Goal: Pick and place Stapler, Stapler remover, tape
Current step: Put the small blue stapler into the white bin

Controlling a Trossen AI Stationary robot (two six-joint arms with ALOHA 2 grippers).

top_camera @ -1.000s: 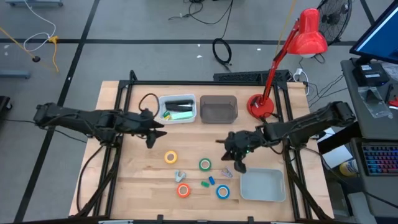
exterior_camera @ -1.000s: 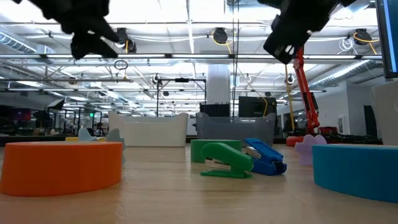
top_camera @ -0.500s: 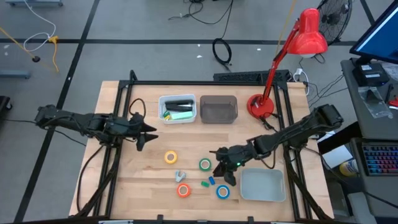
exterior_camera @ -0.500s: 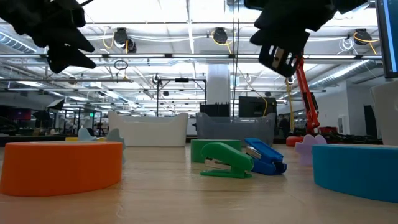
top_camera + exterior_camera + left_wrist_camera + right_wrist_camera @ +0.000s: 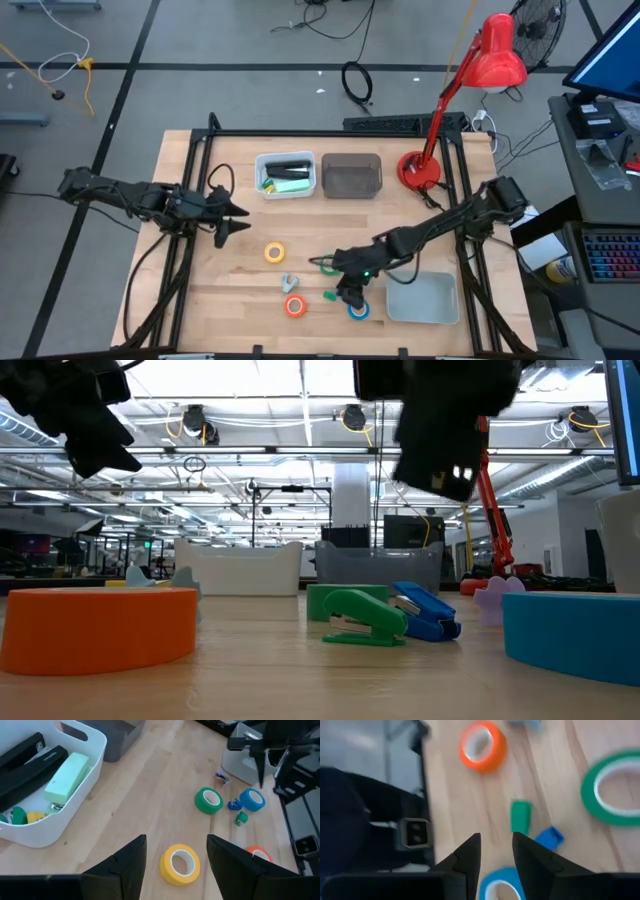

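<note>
Four tape rolls lie flat on the wooden table: yellow (image 5: 274, 253), green (image 5: 328, 264), orange (image 5: 294, 306) and blue (image 5: 358, 310). My right gripper (image 5: 349, 291) hovers open just over the blue roll (image 5: 500, 888), beside a small green piece (image 5: 521, 816) and a small blue piece (image 5: 549, 837); it touches nothing. A grey clawed remover (image 5: 289, 283) lies between the yellow and orange rolls. My left gripper (image 5: 229, 215) is open, off the table, left of the yellow roll (image 5: 180, 864). A black stapler (image 5: 30, 756) lies in the white bin (image 5: 286, 175).
A dark grey bin (image 5: 351, 175) stands right of the white bin at the far side. A white tray (image 5: 421, 298) sits at the near right corner. A red desk lamp (image 5: 424, 165) stands at the far right. A pale green block (image 5: 65, 774) lies in the white bin.
My right gripper has travelled from beside the white tray toward the table's near-left, passing the green roll, and now hangs over the blue roll. My left gripper has drawn back a little toward the table's left edge. No object has moved.
</note>
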